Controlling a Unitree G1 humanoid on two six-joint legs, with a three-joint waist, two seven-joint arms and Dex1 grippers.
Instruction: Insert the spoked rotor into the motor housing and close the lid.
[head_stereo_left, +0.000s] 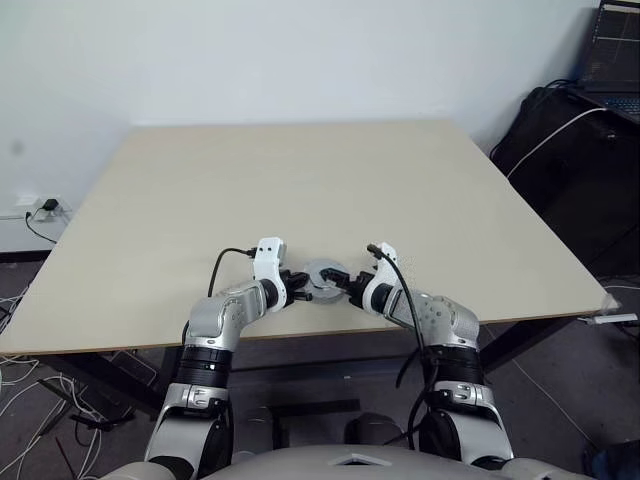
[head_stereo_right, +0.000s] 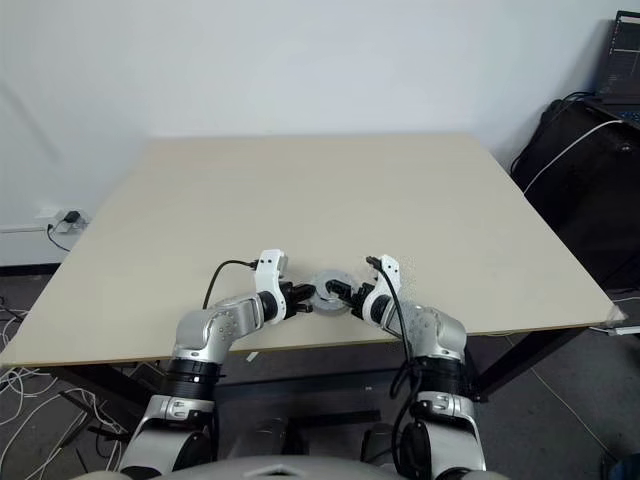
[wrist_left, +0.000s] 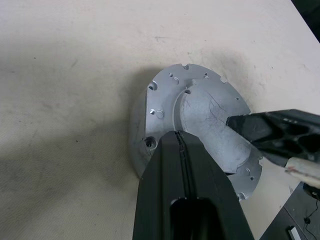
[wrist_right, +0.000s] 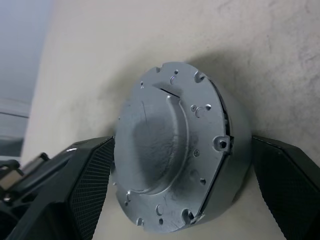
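Lid (head_stereo_left: 322, 279) near tabletop (head_stereo_left: 300, 180) edge; left end effector (wrist_left: 182, 150) pinched together atop it, right end effector (wrist_right: 175, 165) spread, straddling it, both angled downward.

From my head cameras the lid (head_stereo_left: 322, 279) is too small to read; in the left wrist view, closed fingers (wrist_left: 187, 200) hide its near edge.

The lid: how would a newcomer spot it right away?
Find the pale wooden table and go to its near edge, where the two grippers meet. The lid is the round light-grey metal disc between them, smooth face up with a raised hub and small holes round its rim.
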